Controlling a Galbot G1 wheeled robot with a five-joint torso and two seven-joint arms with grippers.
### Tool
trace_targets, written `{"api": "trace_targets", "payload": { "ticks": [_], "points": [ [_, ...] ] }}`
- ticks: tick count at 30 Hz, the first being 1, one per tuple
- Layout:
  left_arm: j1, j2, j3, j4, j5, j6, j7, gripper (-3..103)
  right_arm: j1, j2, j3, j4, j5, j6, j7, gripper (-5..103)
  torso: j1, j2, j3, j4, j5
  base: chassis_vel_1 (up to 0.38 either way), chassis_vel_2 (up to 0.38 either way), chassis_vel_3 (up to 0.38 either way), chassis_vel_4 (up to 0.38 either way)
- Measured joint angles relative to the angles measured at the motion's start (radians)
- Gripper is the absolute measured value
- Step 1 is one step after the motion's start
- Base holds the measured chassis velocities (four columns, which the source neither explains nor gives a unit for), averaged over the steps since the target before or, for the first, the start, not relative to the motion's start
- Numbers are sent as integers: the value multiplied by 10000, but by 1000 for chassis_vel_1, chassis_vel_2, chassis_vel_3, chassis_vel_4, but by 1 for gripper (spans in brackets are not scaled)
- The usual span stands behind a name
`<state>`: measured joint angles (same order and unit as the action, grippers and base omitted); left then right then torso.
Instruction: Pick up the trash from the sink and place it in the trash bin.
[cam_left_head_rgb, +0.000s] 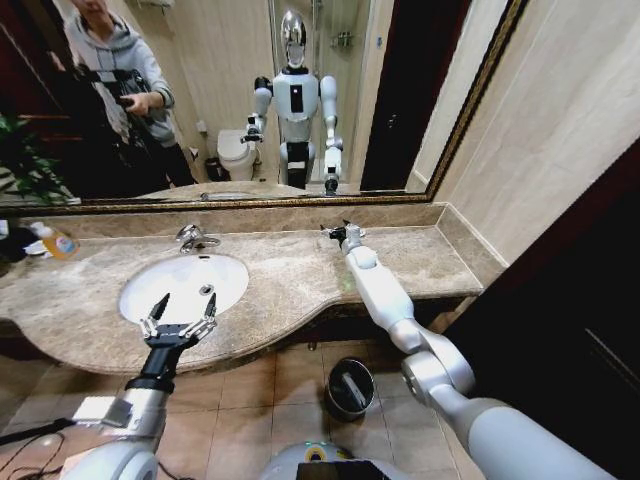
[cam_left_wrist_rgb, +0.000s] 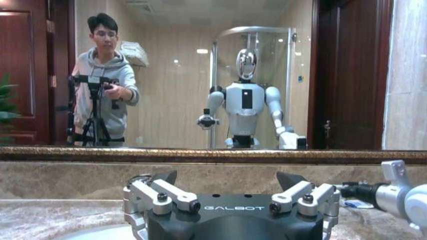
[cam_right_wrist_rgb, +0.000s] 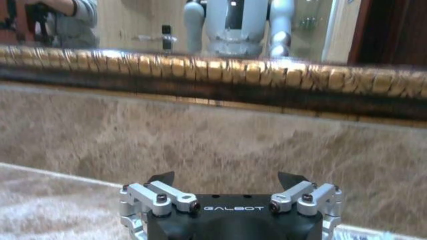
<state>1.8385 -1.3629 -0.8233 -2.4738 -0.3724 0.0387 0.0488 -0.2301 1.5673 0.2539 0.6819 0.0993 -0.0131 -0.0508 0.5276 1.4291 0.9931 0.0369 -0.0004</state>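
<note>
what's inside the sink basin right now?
In the head view the sink shows bare white bowl with a drain. The open left gripper covers its near rim, so anything under it is hidden. No trash is visible in the basin.

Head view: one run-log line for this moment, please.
left gripper open at sink front rim | right gripper open over counter | bin on floor
</note>
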Motion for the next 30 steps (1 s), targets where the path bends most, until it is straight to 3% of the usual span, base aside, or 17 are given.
{"api": "trace_targets", "payload": {
  "ticks": [16,19,30],
  "points": [
    [0,0,0,0,0,0,0,100,528,335,305,-1629,123,385,514,101,0,0,0,-1,3,0,0,0,0],
    [0,0,0,0,0,0,0,100,575,334,318,-1725,200,435,550,98,-1,0,0,-1,3,0,0,0,0],
    [0,0,0,0,0,0,0,100,634,254,305,-1920,403,504,533,67,-1,0,0,-1,4,0,0,0,0]
  ]
}}
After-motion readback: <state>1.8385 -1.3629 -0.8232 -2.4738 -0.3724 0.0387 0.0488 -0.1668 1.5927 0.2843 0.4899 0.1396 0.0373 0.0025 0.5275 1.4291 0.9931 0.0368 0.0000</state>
